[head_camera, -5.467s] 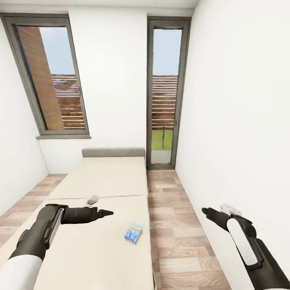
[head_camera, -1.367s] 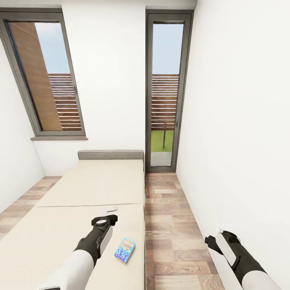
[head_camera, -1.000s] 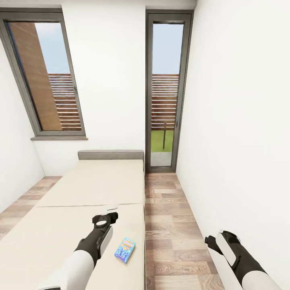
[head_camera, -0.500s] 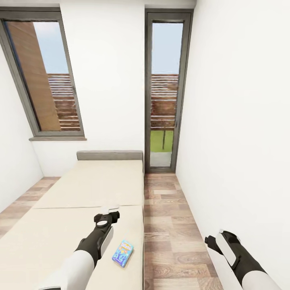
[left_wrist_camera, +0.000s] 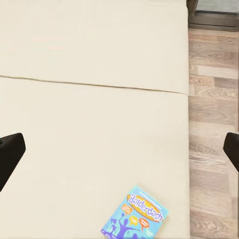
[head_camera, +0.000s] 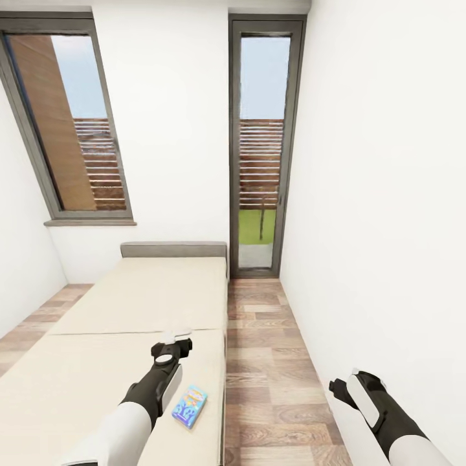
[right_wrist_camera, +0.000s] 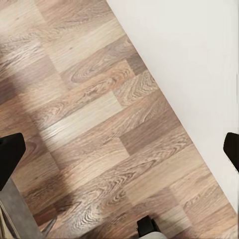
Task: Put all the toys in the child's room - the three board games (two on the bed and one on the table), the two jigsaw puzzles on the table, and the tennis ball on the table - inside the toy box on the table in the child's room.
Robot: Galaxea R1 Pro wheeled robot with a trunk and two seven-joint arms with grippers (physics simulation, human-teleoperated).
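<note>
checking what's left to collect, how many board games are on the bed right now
1: a small blue board game lies flat near the bed's right edge, beside the left arm. The bed's nearest part is out of frame, so another may be hidden.

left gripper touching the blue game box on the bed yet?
Apart. In the left wrist view the blue game box lies flat on the bed, with bare mattress between it and both open fingertips of the left gripper.

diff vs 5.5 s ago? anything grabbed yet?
Nothing grabbed. The left arm swung from lying across the bed to pointing forward, its gripper now open above the mattress just beyond the blue game. The right arm pulled back and lower beside the wall. The camera shifted slightly. The game lies where it was, near the bed's right edge.
</note>
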